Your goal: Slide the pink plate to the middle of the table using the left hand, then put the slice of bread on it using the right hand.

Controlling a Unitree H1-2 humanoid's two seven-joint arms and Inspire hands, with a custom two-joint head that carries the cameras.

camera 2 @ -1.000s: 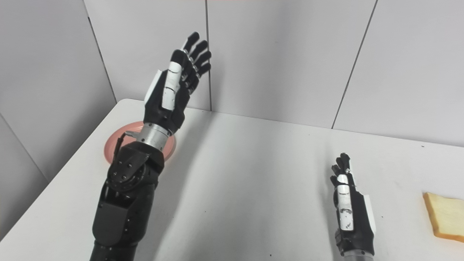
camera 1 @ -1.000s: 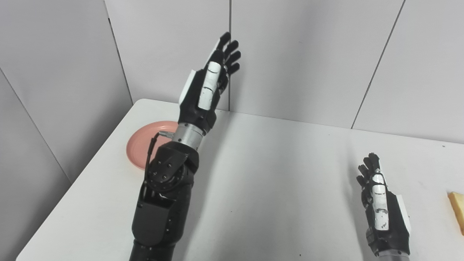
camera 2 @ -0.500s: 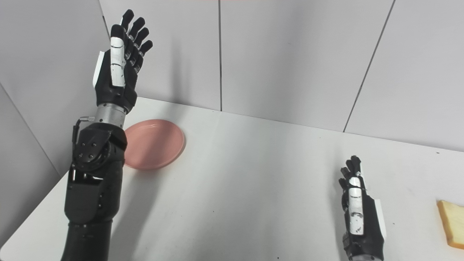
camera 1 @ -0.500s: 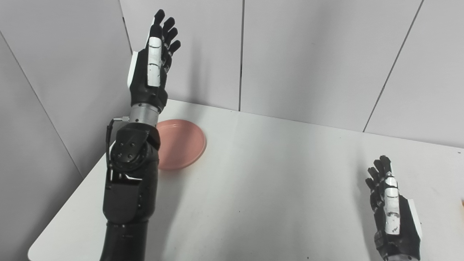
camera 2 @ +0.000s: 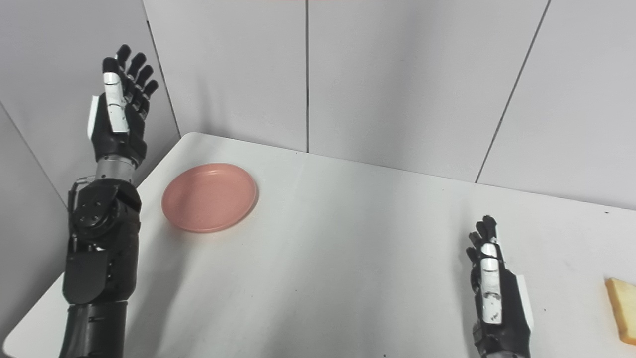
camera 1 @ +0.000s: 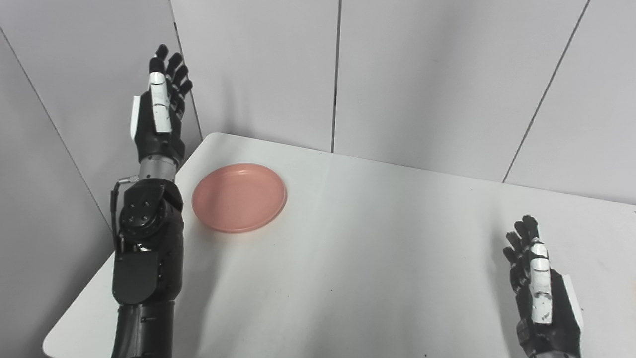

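The pink plate [camera 1: 239,197] lies flat near the table's far left corner. My left hand [camera 1: 159,112] is raised high, left of the plate and beyond the table's left edge, fingers apart and pointing up, holding nothing. My right hand [camera 2: 493,293] rests low at the front right, open, fingers pointing away from me. The slice of bread [camera 2: 622,309] lies at the right edge of the right eye view, to the right of that hand; the left eye view does not show it.
The white table [camera 1: 357,258] has a rounded far left corner and a left edge running beside my left forearm [camera 1: 146,258]. Grey wall panels [camera 1: 422,74] stand close behind and to the left of the table.
My left arm has swung left, from in front of the plate to beyond the table's left edge, uncovering the plate. The camera has shifted. The right hand has stayed put.
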